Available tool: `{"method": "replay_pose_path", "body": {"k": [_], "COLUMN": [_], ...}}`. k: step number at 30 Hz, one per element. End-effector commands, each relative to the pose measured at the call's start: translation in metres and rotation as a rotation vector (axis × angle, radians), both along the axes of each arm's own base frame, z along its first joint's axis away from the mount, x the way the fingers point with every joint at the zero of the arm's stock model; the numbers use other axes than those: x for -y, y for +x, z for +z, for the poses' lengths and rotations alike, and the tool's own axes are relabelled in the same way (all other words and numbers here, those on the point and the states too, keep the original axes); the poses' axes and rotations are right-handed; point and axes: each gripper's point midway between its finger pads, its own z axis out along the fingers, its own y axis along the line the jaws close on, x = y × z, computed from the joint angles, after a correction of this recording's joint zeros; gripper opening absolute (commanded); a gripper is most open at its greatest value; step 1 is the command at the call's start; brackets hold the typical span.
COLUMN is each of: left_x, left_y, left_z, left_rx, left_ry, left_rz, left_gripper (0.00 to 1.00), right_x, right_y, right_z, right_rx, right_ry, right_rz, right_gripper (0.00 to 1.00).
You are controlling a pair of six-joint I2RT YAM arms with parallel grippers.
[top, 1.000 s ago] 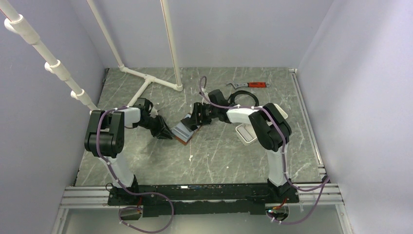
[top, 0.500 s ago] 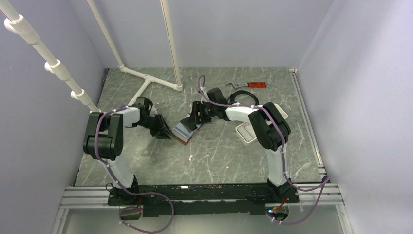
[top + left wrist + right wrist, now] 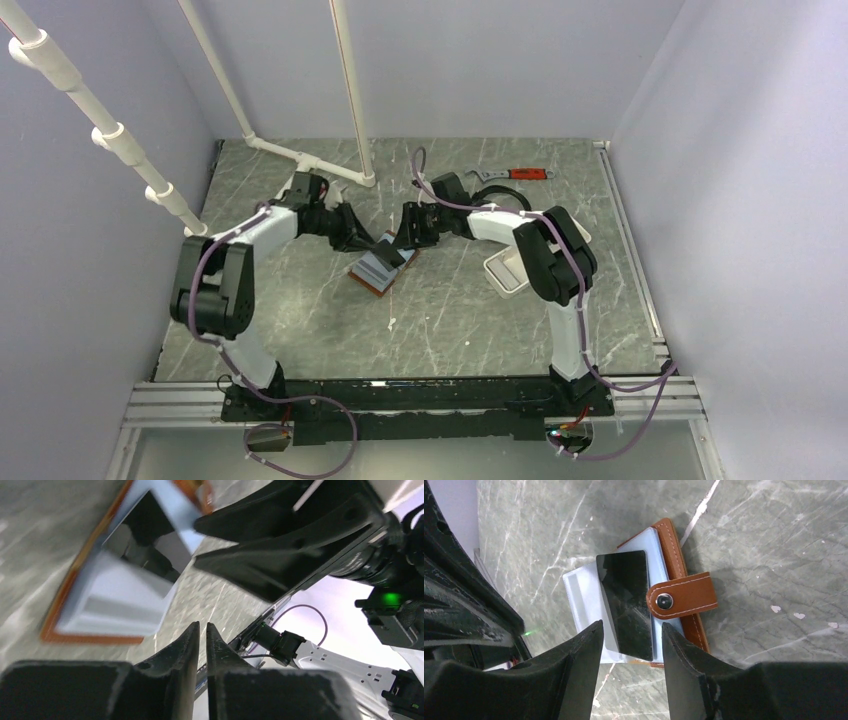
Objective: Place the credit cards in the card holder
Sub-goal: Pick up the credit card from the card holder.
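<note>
The card holder (image 3: 684, 567), a brown leather wallet, lies open on the table, its snap tab (image 3: 681, 595) folded over the cards. A dark credit card (image 3: 626, 605) lies on top of pale grey cards (image 3: 584, 595) on the wallet. My right gripper (image 3: 630, 630) is open and empty, hovering just above the dark card's near end. My left gripper (image 3: 201, 626) is shut and empty, just beyond the wallet (image 3: 90, 637), close to the right gripper's body (image 3: 300, 540). In the top view the wallet (image 3: 372, 287) sits mid-table with the left gripper (image 3: 368, 245) and right gripper (image 3: 410, 240) at its far edge.
A white tray (image 3: 505, 270) stands right of the wallet under the right arm. A red-handled wrench (image 3: 515, 174) and a black ring (image 3: 495, 200) lie at the back. White pipes (image 3: 310, 165) stand at the back left.
My left arm has swung from the wallet's left side up and right to its far edge, next to the right gripper. The right gripper has shifted slightly; the wallet and cards stay put.
</note>
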Motion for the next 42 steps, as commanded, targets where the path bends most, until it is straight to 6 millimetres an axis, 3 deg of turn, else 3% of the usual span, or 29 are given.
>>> {"method": "replay_pose_path", "body": {"k": [1,5,10,23,35,42], "left_x": [0.042,0.053,0.049,0.024,0.02,0.029], "left_y": [0.019,0.025,0.023,-0.002,-0.012,-0.011], "left_z": [0.0,-0.019,-0.037,-0.091,-0.091,-0.071], "left_rx": [0.019,0.0,-0.026,-0.163,-0.114,-0.043], "left_ry": [-0.097,-0.079,-0.037,0.108,0.07,-0.008], "left_rz": [-0.077,-0.081,-0.07,-0.024,-0.015,-0.051], "left_gripper": [0.13,0.06,0.02,0.0,0.0,0.15], "right_x": [-0.002,0.005,0.013,0.007,0.004,0.005], "right_y": [0.006,0.006,0.004,-0.001,-0.008,-0.01], "right_z": [0.003,-0.003,-0.006,-0.011,-0.02,-0.027], "right_rx": [0.006,-0.027,-0.05,-0.078,-0.12,-0.132], "right_ry": [0.026,0.034,0.042,0.086,0.107,0.087], "right_rz": [0.013,0.008,-0.011,0.041,0.052,0.05], "right_gripper": [0.49,0.43,0.41,0.42,0.43,0.42]}}
